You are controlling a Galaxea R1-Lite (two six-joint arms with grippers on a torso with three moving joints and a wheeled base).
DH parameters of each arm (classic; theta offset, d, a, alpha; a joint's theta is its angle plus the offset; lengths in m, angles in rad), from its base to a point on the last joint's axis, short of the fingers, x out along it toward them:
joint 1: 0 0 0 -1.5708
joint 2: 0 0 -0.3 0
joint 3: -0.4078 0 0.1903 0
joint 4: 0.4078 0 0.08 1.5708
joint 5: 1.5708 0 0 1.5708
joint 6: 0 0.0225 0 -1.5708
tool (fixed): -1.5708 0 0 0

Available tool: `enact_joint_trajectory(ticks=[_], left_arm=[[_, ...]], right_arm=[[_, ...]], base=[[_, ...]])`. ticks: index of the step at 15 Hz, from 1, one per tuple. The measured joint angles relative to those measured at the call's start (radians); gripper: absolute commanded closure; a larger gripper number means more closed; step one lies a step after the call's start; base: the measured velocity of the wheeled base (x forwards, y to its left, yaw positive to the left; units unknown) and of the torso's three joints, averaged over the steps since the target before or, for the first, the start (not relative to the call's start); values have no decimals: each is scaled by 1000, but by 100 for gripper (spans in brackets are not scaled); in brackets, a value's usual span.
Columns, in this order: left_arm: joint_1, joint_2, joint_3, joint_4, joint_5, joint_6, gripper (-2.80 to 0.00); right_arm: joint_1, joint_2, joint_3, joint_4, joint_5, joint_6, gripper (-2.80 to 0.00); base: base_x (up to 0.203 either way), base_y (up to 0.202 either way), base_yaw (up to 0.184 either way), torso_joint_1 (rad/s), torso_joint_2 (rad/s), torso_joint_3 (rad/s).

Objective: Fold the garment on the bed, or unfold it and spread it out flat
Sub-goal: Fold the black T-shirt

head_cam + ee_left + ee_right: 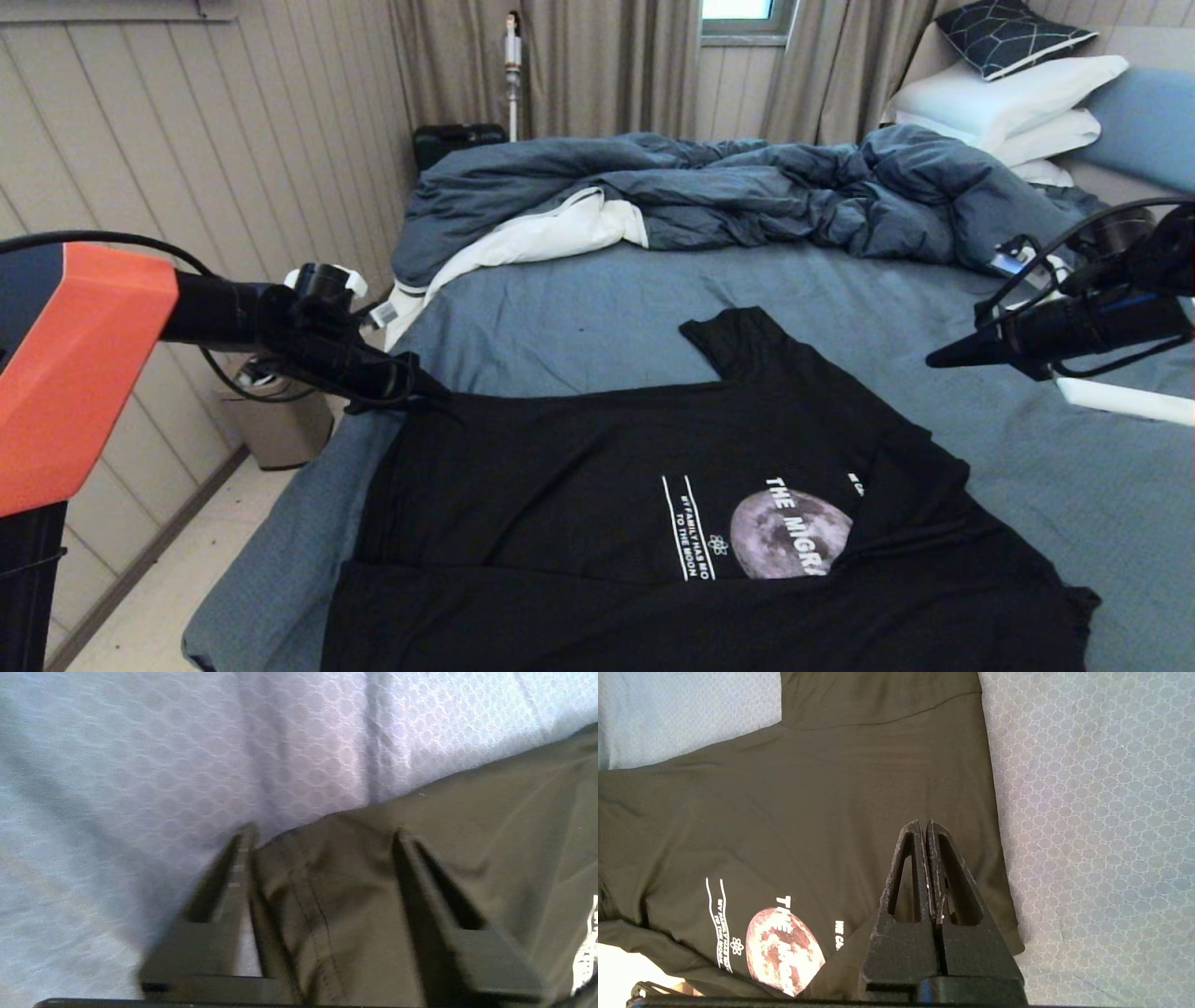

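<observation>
While the garment lies partly folded on the bed, the left gripper straddles its corner hem with fingers apart, holding nothing; it should close fully on the hem before lifting. Right gripper hovers, fingers together, empty.

I see a black garment with a grey moon print and white lettering, lying on a bed whose blue-grey sheet carries a fine honeycomb pattern; behind it a dark blue duvet with white lining, white pillows, and one dark geometric-patterned cushion
</observation>
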State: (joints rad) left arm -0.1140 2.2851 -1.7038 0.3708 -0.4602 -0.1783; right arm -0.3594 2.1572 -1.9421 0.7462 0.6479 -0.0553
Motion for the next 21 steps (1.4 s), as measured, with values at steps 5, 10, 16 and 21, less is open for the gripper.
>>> enact_joint_trajectory(ticks=[5, 10, 16, 21], left_arm=[[-13, 0, 3, 5, -4, -14, 0], [-13, -24, 2, 16, -3, -19, 0], [-12, -99, 18, 29, 0, -37, 0], [-13, -120, 30, 28, -2, -37, 0]], right_arm=[[-2, 0, -2, -1, 0, 0, 0], [2, 6, -12, -34, 1, 5, 0], [25, 78, -14, -152, -4, 18, 0], [62, 121, -9, -216, -42, 6, -122]], base=[[0, 0, 0, 0, 0, 0], [0, 0, 0, 0, 0, 0], [0, 0, 0, 0, 0, 0], [0, 0, 0, 0, 0, 0]])
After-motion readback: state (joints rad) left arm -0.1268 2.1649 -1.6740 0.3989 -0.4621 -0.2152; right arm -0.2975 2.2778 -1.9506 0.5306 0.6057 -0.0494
